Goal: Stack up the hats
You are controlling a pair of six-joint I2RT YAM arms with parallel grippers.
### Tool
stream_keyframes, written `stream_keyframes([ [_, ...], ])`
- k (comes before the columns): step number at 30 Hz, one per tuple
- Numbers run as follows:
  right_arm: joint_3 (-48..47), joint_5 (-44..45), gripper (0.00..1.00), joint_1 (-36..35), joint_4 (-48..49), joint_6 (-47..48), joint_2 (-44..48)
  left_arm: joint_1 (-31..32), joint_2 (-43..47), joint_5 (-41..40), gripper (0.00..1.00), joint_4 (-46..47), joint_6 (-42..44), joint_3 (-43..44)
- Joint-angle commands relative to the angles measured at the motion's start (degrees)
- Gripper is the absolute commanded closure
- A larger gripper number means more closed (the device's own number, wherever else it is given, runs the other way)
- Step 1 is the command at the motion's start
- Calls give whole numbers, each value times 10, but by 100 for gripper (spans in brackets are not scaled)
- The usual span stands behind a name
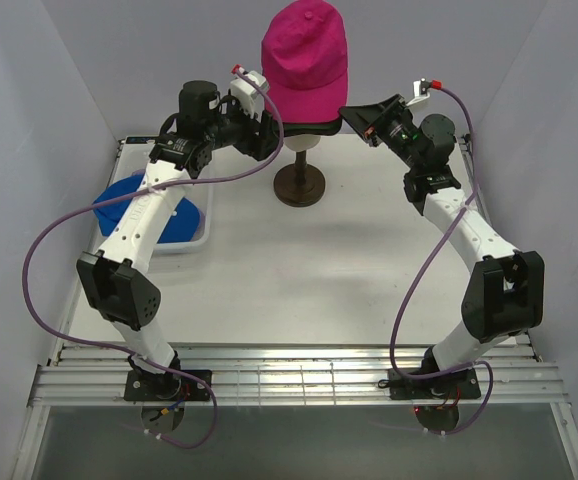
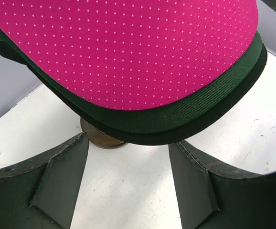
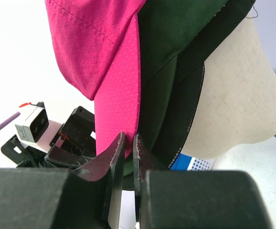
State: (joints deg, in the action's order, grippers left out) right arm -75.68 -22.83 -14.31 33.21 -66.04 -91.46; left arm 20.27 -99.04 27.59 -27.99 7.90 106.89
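Note:
A magenta hat [image 1: 304, 50] sits topmost on the mannequin head [image 3: 233, 95], over a dark green hat [image 2: 185, 114] and a black hat [image 3: 191, 114]. My right gripper [image 3: 129, 138] is shut on the lower edge of the magenta hat [image 3: 114, 71], and in the top view it [image 1: 356, 112] reaches in from the right side of the head. My left gripper [image 1: 267, 135] hangs open at the left of the head, with its fingers [image 2: 64, 167] spread below the stacked brims [image 2: 128, 47] and nothing between them. A bright blue hat [image 1: 134, 205] lies in the basket.
The mannequin head stands on a brown round stand [image 1: 300, 185] at the back middle of the table. A white basket [image 1: 197, 238] sits at the left wall, beneath the left arm. White walls close in both sides and the back.

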Motion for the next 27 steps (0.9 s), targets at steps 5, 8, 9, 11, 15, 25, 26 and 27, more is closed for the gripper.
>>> stream_keyframes([
  [5, -16, 13, 92, 0, -14, 20, 17, 2, 10, -5, 23, 21, -8, 40],
  [8, -5, 11, 92, 0, -21, 19, 26, 2, 7, -5, 23, 20, -11, 46],
  [9, 0, 11, 92, -1, -23, 19, 30, 1, 6, -4, 23, 20, -12, 46],
  [11, 15, 15, 91, -1, -29, 21, 38, 1, 5, -3, 23, 19, -13, 49],
  [15, 5, 0, 87, -1, -45, 31, 34, 2, 2, -2, 23, 20, -16, 56],
  [25, -32, 2, 42, 15, -144, 111, 46, 1, 7, -5, 23, 15, -13, 53],
  [26, -47, 8, 40, 17, -164, 149, 48, 1, 9, -4, 23, 15, -13, 52],
  [27, -64, 11, 38, 19, -184, 171, 50, 1, 10, -5, 23, 15, -12, 49],
])
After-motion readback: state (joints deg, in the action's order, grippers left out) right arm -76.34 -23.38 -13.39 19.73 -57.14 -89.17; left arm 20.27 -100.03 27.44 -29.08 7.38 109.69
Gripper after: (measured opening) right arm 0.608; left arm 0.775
